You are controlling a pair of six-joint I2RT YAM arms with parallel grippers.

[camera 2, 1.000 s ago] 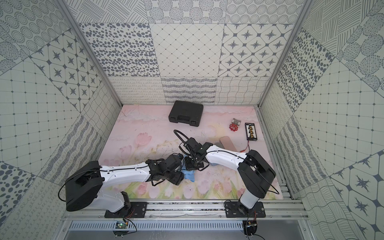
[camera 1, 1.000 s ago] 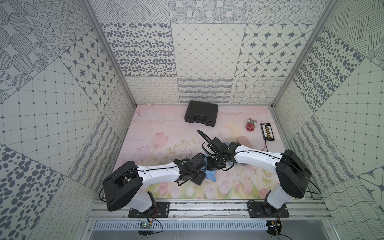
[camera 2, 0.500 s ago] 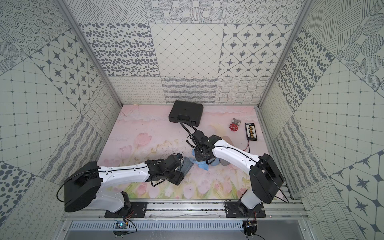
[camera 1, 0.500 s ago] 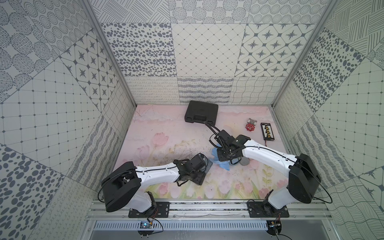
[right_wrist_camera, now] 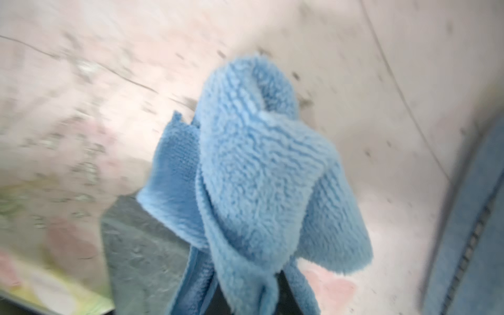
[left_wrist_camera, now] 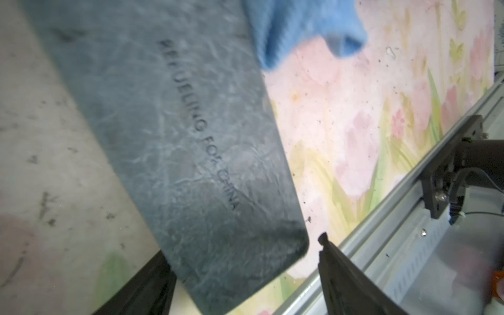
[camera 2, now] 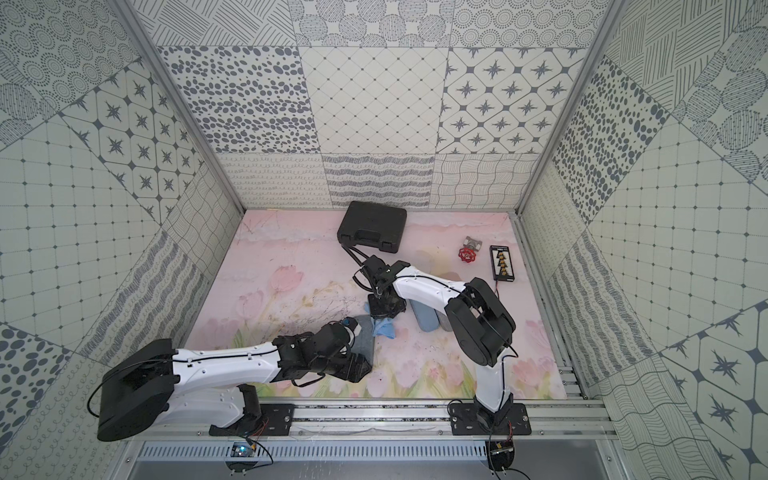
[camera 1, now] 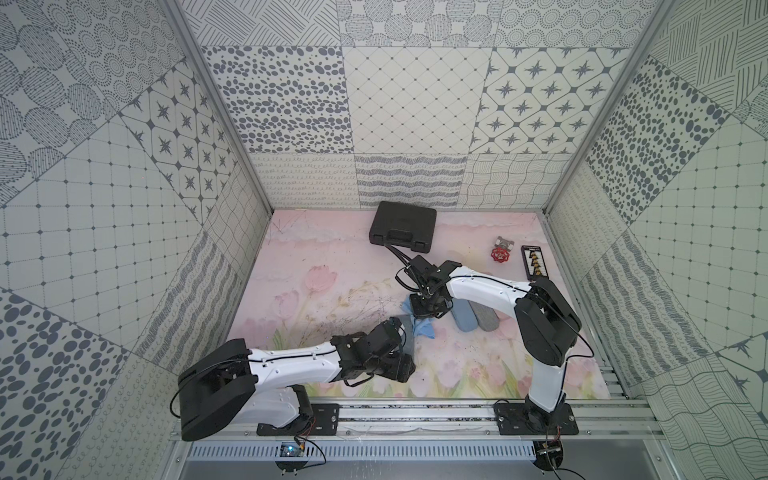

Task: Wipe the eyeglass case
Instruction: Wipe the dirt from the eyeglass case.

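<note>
Now my right pincer pinches the blue cloth over the eyeglass case; left pincer spread around its end.

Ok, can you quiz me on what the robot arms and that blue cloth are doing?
1. True or false: the right gripper is shut on the blue cloth.
2. The left gripper is open. What lies between its jaws? A) a banana B) the grey eyeglass case C) a cup
3. Fill in: the valve near the back wall has a ___ handwheel.
Key: 1 true; 2 B; 3 red.
</note>
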